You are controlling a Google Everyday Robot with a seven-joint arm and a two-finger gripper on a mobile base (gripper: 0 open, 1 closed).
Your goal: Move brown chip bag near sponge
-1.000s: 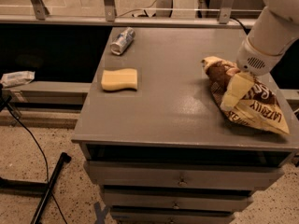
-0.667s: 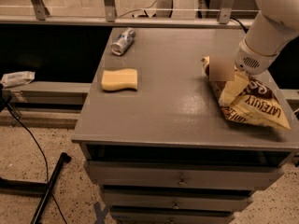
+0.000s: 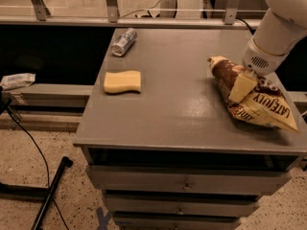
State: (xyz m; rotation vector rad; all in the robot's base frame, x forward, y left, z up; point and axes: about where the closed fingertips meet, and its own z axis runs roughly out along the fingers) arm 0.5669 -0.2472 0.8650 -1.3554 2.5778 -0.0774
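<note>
The gripper has closed on the bag in the last second. The brown chip bag (image 3: 261,110) has swung a touch: its lower right corner now sits a bit higher up the desk (image 3: 182,114) than it did, and its brown twisted end points slightly more toward the back. The sponge (image 3: 123,81) and the silver can (image 3: 123,41) lie just where they were.

The gripper (image 3: 241,88) is down at the right side of the desk, on the bag. Its jaws are drawn in narrow and pinch the crumpled upper part of the bag. One pale finger (image 3: 243,84) lies across the bag's front; the other is hidden behind the foil. The white arm (image 3: 280,28) comes down to it from the upper right corner.

The bag rests at the desk's right edge, its lettered end toward the front right corner. The sponge lies flat on the left half, well apart from the bag, with bare grey top between them. The can lies on its side near the back left corner, beyond the sponge.

The desk is grey with drawers (image 3: 184,181) stacked under its top. Behind it runs a metal rail with upright posts (image 3: 111,1). To the left, a crumpled pale wrapper (image 3: 17,80) sits on a low ledge. A black cable (image 3: 29,138) trails over the speckled floor (image 3: 24,166).
</note>
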